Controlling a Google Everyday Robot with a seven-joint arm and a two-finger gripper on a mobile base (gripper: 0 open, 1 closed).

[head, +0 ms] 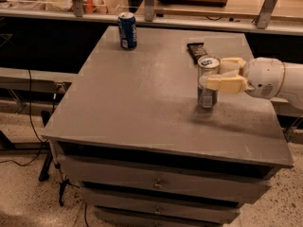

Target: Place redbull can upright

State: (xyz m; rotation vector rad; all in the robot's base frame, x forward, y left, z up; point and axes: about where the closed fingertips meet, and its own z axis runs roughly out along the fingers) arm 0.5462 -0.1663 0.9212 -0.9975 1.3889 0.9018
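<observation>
The redbull can (208, 82), slim and silver with a pull-tab top, stands upright on the grey table (142, 98) at the right side. My gripper (214, 74) reaches in from the right on a white arm. Its cream fingers (225, 83) sit on either side of the can's upper half, opening around it. The can's base is at the tabletop.
A shorter dark-blue can (127, 30) stands upright at the table's far left. A flat dark packet (196, 51) lies just behind the redbull can. Drawers are below the tabletop. A shelf with metal posts runs along the back.
</observation>
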